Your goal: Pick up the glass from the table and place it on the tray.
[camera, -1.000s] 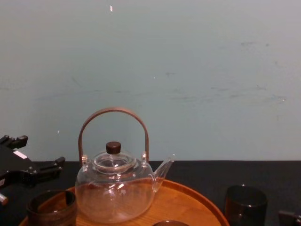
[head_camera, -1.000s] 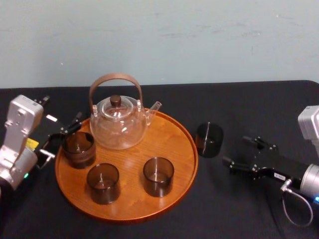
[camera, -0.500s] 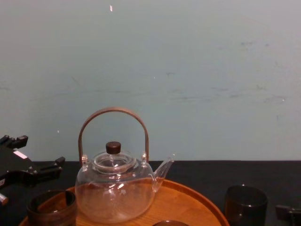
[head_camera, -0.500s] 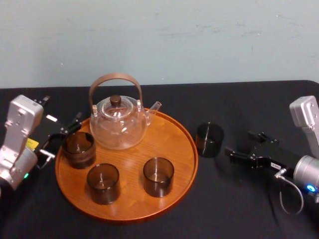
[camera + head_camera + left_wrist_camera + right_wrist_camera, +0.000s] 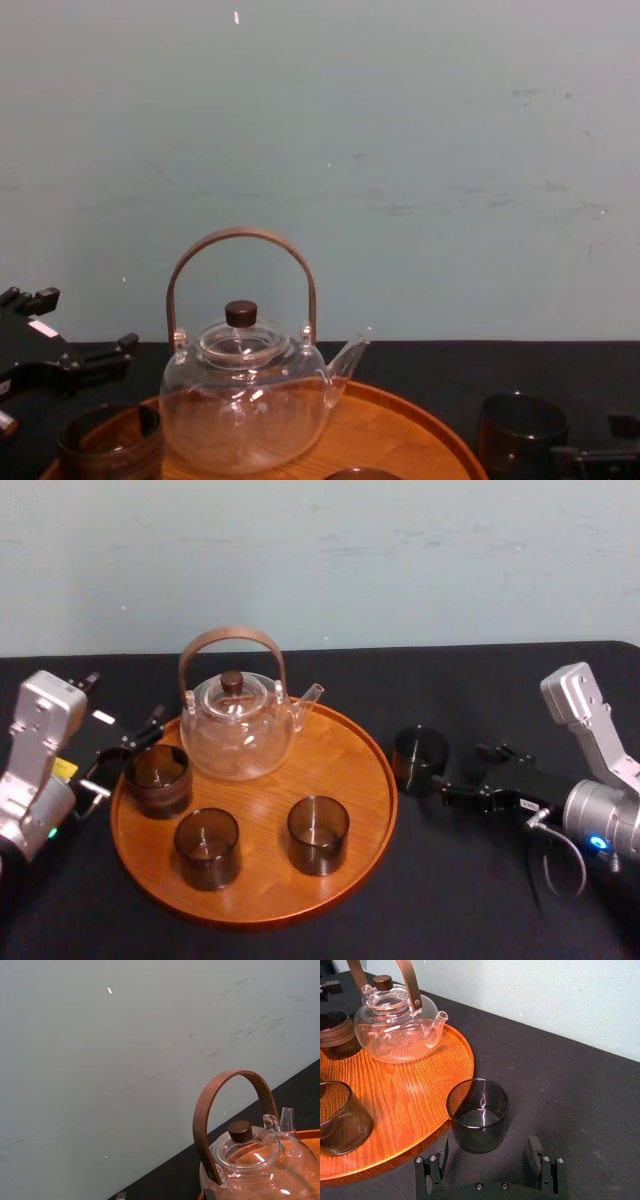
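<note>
Table (image 5: 560,1085), right gripper (image 5: 489,1146) jaws wide, clear of glass (image 5: 477,1110), left gripper (image 5: 130,752) parked

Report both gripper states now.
Left gripper: open, empty, next to a cup on the tray.
Right gripper: open, empty, just short of the glass.
</note>
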Action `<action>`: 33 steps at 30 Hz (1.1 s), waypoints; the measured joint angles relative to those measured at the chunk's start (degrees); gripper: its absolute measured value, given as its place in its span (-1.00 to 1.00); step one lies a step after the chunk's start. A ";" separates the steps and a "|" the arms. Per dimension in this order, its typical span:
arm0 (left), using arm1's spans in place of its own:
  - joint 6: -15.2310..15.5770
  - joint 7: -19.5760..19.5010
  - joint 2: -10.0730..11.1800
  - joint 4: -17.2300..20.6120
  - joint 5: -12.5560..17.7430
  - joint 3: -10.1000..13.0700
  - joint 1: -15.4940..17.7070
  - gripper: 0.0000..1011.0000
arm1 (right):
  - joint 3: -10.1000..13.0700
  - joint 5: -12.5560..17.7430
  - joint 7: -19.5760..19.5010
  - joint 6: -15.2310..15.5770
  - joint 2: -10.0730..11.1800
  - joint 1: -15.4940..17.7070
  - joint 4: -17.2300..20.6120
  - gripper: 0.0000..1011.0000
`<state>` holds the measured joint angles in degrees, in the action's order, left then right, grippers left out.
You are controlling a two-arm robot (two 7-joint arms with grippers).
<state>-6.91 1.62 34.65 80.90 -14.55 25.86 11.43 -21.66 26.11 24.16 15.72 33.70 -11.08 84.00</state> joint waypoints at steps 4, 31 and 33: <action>0.00 0.00 0.00 0.00 0.00 0.00 0.00 0.98 | -0.54 -0.56 0.53 0.61 -0.65 -1.32 -1.14 0.98; 0.00 0.00 0.00 0.00 0.00 0.00 0.00 0.98 | -3.97 -4.46 2.55 1.19 -5.43 -8.63 -8.96 0.98; 0.00 0.00 0.00 0.00 0.00 0.00 0.00 0.98 | -4.03 -4.61 2.62 1.19 -5.70 -8.95 -9.37 0.98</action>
<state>-6.91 1.62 34.64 80.90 -14.55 25.86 11.43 -25.70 21.50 26.78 16.91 28.01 -20.03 74.63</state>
